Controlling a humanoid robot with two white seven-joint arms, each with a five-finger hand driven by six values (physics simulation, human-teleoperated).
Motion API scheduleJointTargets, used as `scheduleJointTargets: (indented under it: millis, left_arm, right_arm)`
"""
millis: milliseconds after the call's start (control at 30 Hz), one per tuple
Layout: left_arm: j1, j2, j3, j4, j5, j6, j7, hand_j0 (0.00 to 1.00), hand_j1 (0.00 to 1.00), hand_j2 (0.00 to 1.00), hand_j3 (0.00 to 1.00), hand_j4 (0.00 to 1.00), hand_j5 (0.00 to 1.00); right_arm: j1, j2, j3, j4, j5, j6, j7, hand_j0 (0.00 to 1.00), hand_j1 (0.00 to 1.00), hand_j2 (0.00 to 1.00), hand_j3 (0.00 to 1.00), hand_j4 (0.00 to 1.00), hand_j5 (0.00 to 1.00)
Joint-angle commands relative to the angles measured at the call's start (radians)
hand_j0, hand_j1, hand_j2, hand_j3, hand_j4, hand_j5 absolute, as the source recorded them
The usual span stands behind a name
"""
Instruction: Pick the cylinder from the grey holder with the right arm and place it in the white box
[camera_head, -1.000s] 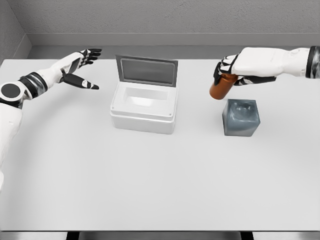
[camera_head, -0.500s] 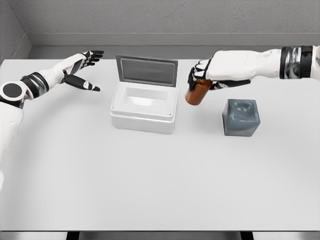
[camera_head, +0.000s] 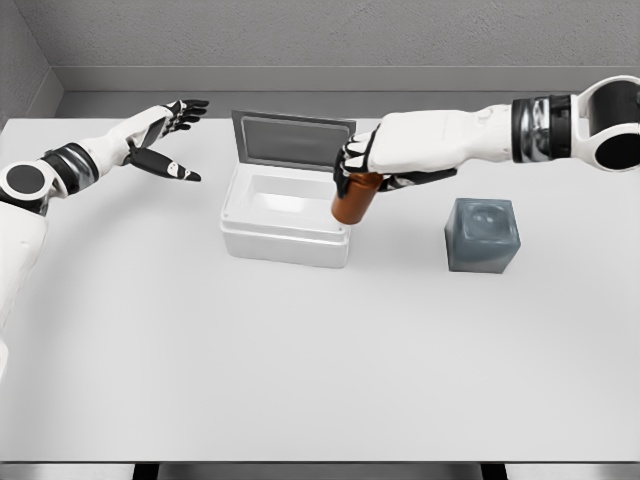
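Note:
My right hand (camera_head: 362, 168) is shut on an orange-brown cylinder (camera_head: 353, 200), which hangs tilted over the right rim of the white box (camera_head: 285, 238). The box is open, its grey-lined lid (camera_head: 293, 141) standing up at the back. The grey holder (camera_head: 482, 235) sits on the table to the right of the box with nothing in its hollow. My left hand (camera_head: 165, 140) hovers open at the far left of the table, well away from the box.
The white table (camera_head: 300, 360) stretches wide in front of the box and holder. A grey wall (camera_head: 300, 40) runs behind the table's far edge.
My right hand has carried the cylinder leftward from above the holder to the right rim of the box. The left arm has barely moved.

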Motion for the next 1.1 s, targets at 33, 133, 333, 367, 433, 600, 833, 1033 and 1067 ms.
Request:
scheduleJointTargets:
  millis: [33,133,333,367,433,600,833,1033,1067]
  left_arm:
    - [0.002,-0.001,0.002,-0.001,0.005,0.001,0.000,1.00,1.00,1.00,1.00,1.00,1.00]
    - [0.000,-0.004,-0.004,-0.001,0.005,0.001,0.000,1.00,1.00,1.00,1.00,1.00,1.00]
    - [-0.011,-0.004,-0.018,-0.001,0.006,0.003,0.000,1.00,1.00,1.00,1.00,1.00,1.00]
    - [-0.011,-0.004,-0.018,-0.001,0.006,0.001,0.000,1.00,1.00,1.00,1.00,1.00,1.00]
    - [-0.011,-0.004,-0.018,-0.001,0.006,0.003,0.000,1.00,1.00,1.00,1.00,1.00,1.00]
    - [-0.011,0.005,-0.020,0.002,0.008,0.001,0.000,1.00,1.00,1.00,1.00,1.00,1.00]
    - [-0.038,0.005,-0.056,0.060,0.008,-0.007,0.000,1.00,1.00,1.00,1.00,1.00,1.00]
    - [-0.051,0.014,-0.099,0.051,0.014,-0.004,0.000,1.00,1.00,1.00,1.00,1.00,1.00]
    - [-0.052,0.018,-0.121,0.051,0.017,-0.004,0.000,1.00,1.00,1.00,1.00,1.00,1.00]
  right_arm:
    - [0.000,0.017,-0.006,0.021,-0.010,0.000,-0.001,0.36,0.36,0.36,0.36,0.36,0.36]
    - [0.000,0.017,-0.012,0.024,-0.013,0.000,0.001,0.36,0.36,0.36,0.36,0.36,0.36]
    - [0.002,0.044,-0.015,0.050,-0.013,0.000,0.001,0.36,0.36,0.36,0.36,0.36,0.36]
    - [0.003,0.058,-0.017,0.067,-0.013,0.000,0.001,0.36,0.36,0.36,0.36,0.36,0.36]
    - [0.005,0.071,-0.017,0.087,-0.011,0.000,0.001,0.36,0.36,0.36,0.36,0.36,0.36]
    - [0.025,0.077,-0.017,0.122,-0.007,0.000,0.002,0.37,0.37,0.37,0.37,0.37,0.37]
    - [0.026,0.077,-0.017,0.122,-0.005,0.000,0.002,0.47,0.47,0.47,0.47,0.47,0.47]
    - [0.025,0.063,-0.023,0.087,-0.001,0.000,0.002,0.92,0.92,0.92,0.92,0.92,0.92]
    - [0.025,0.057,-0.024,0.071,-0.001,0.000,0.002,0.93,0.93,0.93,0.93,0.93,0.93]
